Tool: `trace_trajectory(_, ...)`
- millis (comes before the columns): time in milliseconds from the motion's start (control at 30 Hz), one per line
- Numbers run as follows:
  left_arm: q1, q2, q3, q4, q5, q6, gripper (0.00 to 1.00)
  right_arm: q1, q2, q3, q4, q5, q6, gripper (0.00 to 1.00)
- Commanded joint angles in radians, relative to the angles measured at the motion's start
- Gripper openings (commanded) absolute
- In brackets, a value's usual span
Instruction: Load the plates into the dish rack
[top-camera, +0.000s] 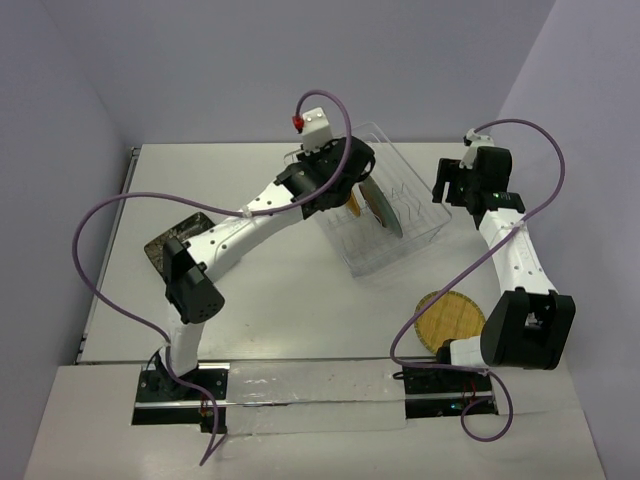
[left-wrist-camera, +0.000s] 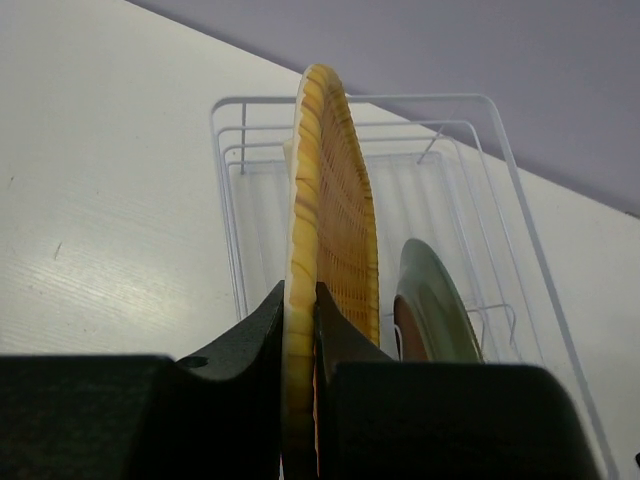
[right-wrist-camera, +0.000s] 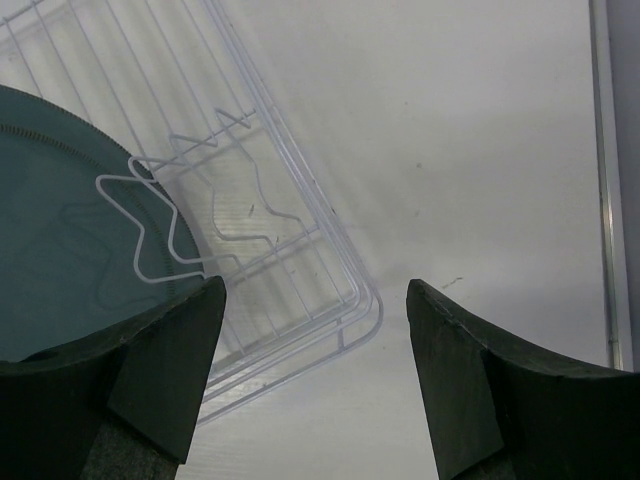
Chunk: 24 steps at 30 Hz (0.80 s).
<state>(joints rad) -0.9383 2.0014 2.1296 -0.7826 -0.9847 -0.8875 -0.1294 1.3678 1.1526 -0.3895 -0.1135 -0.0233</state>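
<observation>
Four plates, one rack; top and wrist views. L gripper (left-wrist-camera: 300, 305) is clamped on the rim of a tan woven plate (left-wrist-camera: 335, 200), held on edge over the dish rack (top-camera: 380, 255); contact w/ the wires cannot be told. Grey-blue plate (left-wrist-camera: 435, 300) stands on edge inside the rack, just beside the held plate, on its R-arm side. Rack sits skewed in the far right part of the table (top-camera: 300, 310). R gripper (right-wrist-camera: 315, 290): fingers wide apart, empty, hovering beside the rack corner toward the right edge. Round woven plate (top-camera: 450, 318) lies flat near the near edge, beside the R arm base. Black square plate (top-camera: 175, 240) lies flat by the left edge, partly hidden by the L arm.
</observation>
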Motion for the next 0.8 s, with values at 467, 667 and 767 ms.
trace_trajectory(467, -0.111, 0.131, 0.132, 0.02, -0.181, 0.032, 0.0, -0.021, 0.022, 0.039, 0.015, 0.015, 0.079, 0.79)
trace_trajectory(667, -0.135, 0.168, 0.138, 0.104, -0.243, 0.107, 0.0, -0.021, 0.02, 0.037, 0.017, -0.001, 0.083, 0.79)
trace_trajectory(767, -0.142, 0.182, 0.145, 0.101, -0.267, 0.1, 0.0, -0.021, 0.021, 0.036, 0.018, -0.005, 0.085, 0.79)
